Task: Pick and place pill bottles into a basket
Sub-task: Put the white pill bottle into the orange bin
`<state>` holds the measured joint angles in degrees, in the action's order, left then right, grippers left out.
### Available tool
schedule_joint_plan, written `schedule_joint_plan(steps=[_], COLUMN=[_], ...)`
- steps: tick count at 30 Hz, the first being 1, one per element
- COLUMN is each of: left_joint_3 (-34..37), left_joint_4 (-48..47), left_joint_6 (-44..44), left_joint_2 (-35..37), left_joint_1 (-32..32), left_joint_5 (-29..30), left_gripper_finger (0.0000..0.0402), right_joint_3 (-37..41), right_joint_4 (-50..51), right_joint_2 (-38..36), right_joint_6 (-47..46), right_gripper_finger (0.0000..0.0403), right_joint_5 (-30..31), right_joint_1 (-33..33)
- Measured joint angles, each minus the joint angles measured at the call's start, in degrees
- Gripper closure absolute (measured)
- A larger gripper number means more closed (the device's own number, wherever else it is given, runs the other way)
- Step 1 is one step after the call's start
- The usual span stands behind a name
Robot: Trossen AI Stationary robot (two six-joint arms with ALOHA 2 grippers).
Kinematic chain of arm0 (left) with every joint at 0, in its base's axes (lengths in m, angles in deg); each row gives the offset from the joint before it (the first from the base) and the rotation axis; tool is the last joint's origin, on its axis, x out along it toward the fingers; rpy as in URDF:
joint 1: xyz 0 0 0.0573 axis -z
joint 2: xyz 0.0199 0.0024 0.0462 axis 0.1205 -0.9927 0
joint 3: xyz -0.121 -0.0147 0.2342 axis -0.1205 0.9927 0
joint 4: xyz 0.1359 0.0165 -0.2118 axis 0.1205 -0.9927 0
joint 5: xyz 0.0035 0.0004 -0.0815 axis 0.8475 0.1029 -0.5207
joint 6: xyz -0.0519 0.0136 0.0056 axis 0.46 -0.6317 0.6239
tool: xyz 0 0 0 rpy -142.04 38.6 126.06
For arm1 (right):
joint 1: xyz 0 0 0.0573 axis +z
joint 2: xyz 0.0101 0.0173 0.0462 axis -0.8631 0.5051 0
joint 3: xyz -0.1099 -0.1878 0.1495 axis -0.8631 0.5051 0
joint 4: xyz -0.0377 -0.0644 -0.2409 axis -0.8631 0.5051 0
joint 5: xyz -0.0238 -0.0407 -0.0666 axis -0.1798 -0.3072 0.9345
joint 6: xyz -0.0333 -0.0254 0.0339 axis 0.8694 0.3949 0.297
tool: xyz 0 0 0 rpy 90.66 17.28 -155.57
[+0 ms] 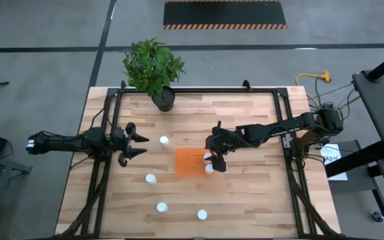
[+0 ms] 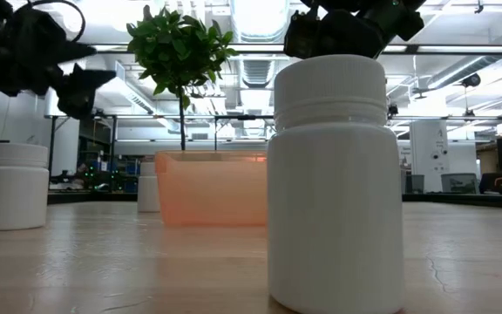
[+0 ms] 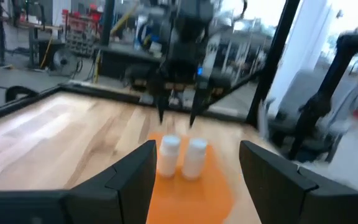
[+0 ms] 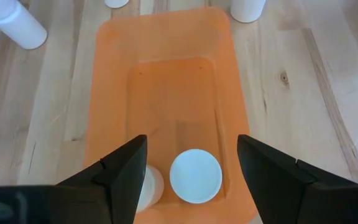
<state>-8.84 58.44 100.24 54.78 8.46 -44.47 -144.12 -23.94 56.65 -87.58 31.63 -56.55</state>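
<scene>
- Orange basket [image 4: 166, 93], shallow, smooth plastic with rounded corners, sits mid-desk [image 1: 259, 193]; two white bottles [image 4: 195, 175] stand upright at one end of it.
- Right pincer [image 4: 191, 171] hovers above them, empty, parted.
- Left pincer [image 1: 135, 143], parted and empty, near a loose bottle [image 1: 164, 141].
- I judge: straddle the ribbed cap squarely and lift straight.

White pill bottles [image 4: 195, 175], an orange basket [image 4: 166, 81], pale wooden table [image 1: 245, 193], green plant [image 1: 153, 63].
</scene>
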Motion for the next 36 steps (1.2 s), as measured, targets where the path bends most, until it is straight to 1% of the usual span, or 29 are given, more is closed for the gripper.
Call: schedule_joint_plan(steps=[3, 5, 10, 16, 18, 22, 25, 31, 33, 35, 36], left_joint_3=[0.0, 0.0, 0.0, 0.0, 0.0, 0.0, 0.0, 0.0, 0.0, 0.0, 0.0], left_joint_4=[3.5, 5.3, 5.6, 5.6, 5.6, 5.6, 5.6, 5.6, 5.6, 5.6, 5.6], left_joint_6=[6.6, 9.5, 9.3, 9.4, 9.4, 9.3, 9.3, 9.3, 9.3, 9.3, 9.3], left_joint_2=[0.0, 0.0, -0.1, -0.4, -0.4, -0.4, -0.5, -0.4, -0.4, -0.4, -0.4], left_joint_1=[0.0, 0.0, 0.0, 0.0, 0.0, 0.0, 0.0, 0.0, 0.0, 0.0, 0.0], left_joint_5=[0.0, 0.0, 0.0, -0.1, -0.1, -0.1, -0.1, -0.1, -0.1, -0.1, -0.1], left_gripper_finger=[0.0189, 0.0189, 0.0189, 0.0189, 0.0189, 0.0189, 0.0189, 0.0189, 0.0189, 0.0189, 0.0189], right_joint_3=[0.0, 0.0, 0.0, 0.0, 0.0, 0.0, 0.0, 0.0, 0.0, 0.0, 0.0], right_joint_4=[0.0, -0.1, -0.3, -1.3, -2.9, -6.0, -8.1, -9.5, -10.7, -13.5, -15.3], right_joint_2=[0.0, 0.0, 0.0, 0.0, 0.0, 0.0, 0.0, 0.0, 0.0, 0.0, 0.0], right_joint_6=[0.0, 0.0, -3.0, -4.0, -7.1, -19.1, -26.4, -33.6, -34.5, -34.8, -34.8], right_gripper_finger=[0.0165, 0.0165, 0.0165, 0.0165, 0.0165, 0.0165, 0.0165, 0.0165, 0.0165, 0.0165, 0.0165], right_joint_5=[-0.1, -0.1, -0.1, -0.1, -0.1, -0.1, -0.1, -0.1, -1.8, -6.2, -9.4], right_joint_1=[0.0, 0.0, 0.0, 0.0, 0.0, 0.0, 0.0, 0.0, 0.2, 0.2, 0.2])
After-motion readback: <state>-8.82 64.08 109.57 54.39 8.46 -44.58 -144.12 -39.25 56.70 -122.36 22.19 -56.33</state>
